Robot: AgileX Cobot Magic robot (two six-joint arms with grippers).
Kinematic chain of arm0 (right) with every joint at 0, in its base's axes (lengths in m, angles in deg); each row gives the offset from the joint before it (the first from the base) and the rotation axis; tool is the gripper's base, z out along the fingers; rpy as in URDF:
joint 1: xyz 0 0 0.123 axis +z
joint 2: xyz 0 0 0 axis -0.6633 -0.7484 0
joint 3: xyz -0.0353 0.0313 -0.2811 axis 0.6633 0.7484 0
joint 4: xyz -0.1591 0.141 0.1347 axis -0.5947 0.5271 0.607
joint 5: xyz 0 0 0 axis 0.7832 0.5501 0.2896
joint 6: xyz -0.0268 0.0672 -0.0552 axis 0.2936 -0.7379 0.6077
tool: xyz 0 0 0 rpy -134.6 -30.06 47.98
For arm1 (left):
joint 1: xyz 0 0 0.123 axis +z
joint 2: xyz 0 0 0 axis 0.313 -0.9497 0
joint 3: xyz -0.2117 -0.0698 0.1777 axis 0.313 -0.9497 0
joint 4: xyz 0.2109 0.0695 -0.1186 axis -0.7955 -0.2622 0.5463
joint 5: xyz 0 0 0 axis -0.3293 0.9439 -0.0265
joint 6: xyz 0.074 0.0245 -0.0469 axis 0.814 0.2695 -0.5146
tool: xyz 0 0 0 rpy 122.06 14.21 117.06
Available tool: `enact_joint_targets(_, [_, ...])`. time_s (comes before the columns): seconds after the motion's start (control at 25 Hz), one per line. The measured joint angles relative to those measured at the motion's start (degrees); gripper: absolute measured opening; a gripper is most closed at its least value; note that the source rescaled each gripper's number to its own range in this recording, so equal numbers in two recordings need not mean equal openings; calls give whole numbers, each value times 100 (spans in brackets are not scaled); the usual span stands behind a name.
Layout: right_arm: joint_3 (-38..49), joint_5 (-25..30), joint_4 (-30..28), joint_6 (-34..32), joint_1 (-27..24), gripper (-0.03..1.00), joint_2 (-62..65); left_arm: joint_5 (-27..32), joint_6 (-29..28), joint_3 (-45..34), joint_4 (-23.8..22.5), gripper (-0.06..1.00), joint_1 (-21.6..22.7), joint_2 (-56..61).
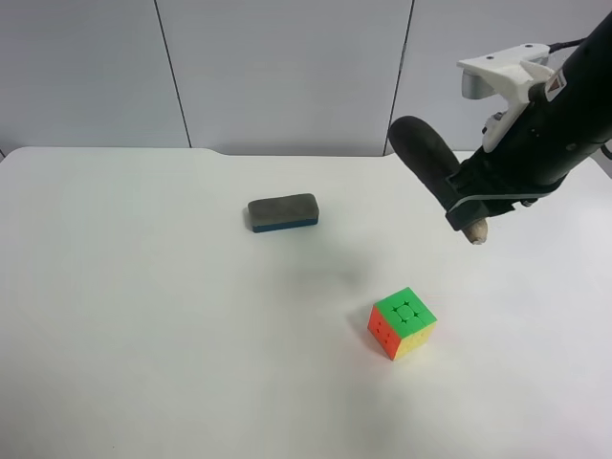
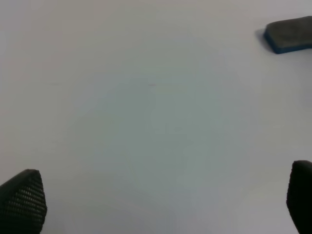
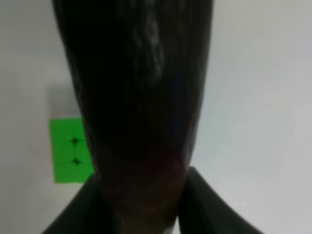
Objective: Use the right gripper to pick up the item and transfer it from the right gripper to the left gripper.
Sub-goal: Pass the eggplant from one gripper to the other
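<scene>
1. The right gripper, on the black arm at the exterior high view's right, is clamped around a slender dark purple eggplant. It holds the eggplant in the air, clear of the white surface.
2. The grip sits low on the eggplant, near its pale stem tip. The stem tip pokes out below the fingers, and the long dark body slants up and away from the arm.
3. Below the eggplant a multicoloured puzzle cube rests on the surface, green face up. A grey eraser with a blue base lies well apart from it.
4. The left gripper appears only in its own wrist view. Its two textured fingertips stand wide apart over bare surface, with the eraser near one corner of the picture.
5. The pickup looks done, and the step in hand is likely carrying the eggplant towards the left gripper.
6. To hand over well, offer the free, thicker end of the eggplant, keeping it high above the cube.
7. The left fingers should close on the body, well away from the right fingers.
8. The right gripper should release only once the left grip is firm, because the smooth skin may slip.
</scene>
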Motion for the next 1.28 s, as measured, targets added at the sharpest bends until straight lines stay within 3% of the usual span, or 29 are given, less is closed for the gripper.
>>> enact_joint_targets(0.28, [0, 122, -183, 438, 937, 0, 47, 373, 71, 295, 921, 100, 0, -839])
enact_joint_targets(0.6, [0, -182, -256, 816, 1713, 0, 47, 389, 471, 412, 2644, 100, 0, -1760])
enact_joint_targets(0.76, [0, -479, -49, 1079, 1760, 0, 47, 345, 590, 412, 3257, 100, 0, -1952])
enact_joint_targets(1.04, [0, -660, 799, 1813, 1760, 0, 47, 245, 721, 412, 4255, 100, 0, -2235])
enact_joint_targets(1.28, [0, -790, 1300, 2310, 1760, 0, 47, 264, 881, 412, 4686, 100, -171, -2724])
